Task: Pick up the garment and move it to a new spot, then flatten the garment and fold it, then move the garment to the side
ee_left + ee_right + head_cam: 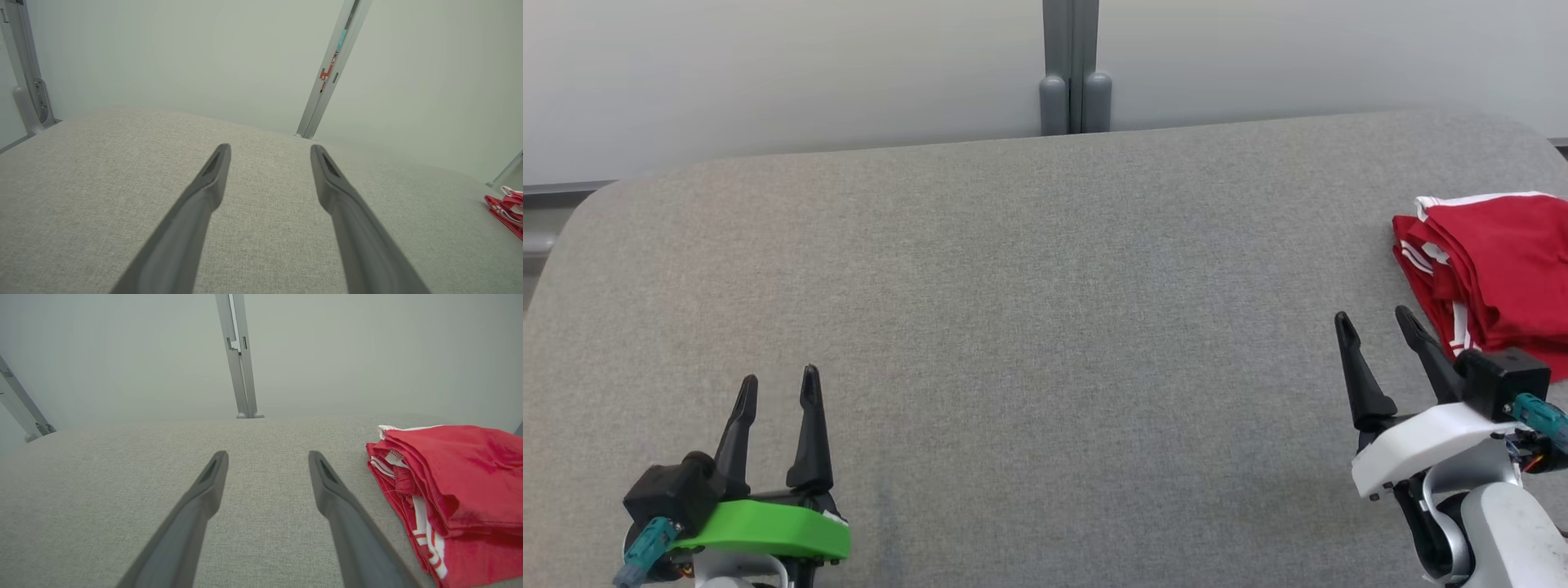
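Saw left hand [779, 376] and right hand [1374, 315] both spread and empty, folded red white-striped garment [1494, 261] just beside right hand near tabletop [1045, 286] right end; flagged risk of unfolding it or shoving it off via top-layer-only pinch.

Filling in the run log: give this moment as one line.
garment: folded, right side of grey surface | left gripper: open, empty | right gripper: open, empty, beside garment
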### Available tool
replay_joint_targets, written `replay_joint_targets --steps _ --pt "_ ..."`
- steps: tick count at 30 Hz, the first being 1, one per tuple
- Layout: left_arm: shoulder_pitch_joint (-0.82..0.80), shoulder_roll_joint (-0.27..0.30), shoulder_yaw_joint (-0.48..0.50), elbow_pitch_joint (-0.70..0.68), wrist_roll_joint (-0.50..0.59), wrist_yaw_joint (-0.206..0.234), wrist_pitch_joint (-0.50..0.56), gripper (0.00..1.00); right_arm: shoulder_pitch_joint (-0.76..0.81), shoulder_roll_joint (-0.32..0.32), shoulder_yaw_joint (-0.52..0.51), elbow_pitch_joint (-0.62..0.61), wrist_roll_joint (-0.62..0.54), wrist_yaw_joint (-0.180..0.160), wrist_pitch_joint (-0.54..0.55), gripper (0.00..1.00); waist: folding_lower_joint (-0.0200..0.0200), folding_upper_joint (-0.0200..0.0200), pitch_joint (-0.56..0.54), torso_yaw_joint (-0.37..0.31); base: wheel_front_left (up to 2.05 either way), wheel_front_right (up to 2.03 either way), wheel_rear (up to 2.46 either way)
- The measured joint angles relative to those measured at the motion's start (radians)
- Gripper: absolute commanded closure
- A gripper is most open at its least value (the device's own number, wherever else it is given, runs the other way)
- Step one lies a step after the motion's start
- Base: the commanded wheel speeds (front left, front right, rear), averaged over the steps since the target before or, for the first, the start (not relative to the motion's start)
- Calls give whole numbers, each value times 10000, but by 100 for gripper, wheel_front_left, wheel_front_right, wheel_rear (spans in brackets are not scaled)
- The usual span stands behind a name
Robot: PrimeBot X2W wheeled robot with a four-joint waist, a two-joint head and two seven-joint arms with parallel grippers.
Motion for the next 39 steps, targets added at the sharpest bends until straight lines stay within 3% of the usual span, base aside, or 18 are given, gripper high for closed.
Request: replay_joint_targets --steps 7,30,31,39 --pt "326 -58 21 21 96 0 0 0 173 372 -107 75 -186 0 -15 0 0 0 -335 160 0 0 0" --pt "426 -31 -146 222 92 0 0 0 177 470 -52 128 -311 0 13 0 0 0 -405 288 0 0 0" --pt "427 -38 -173 267 92 2 4 100 183 481 -46 169 -311 2 17 100 0 0 -397 294 0 0 0" --pt "569 -121 -228 846 -153 2 163 100 650 756 -12 782 -40 2 136 100 0 0 -397 290 0 0 0"
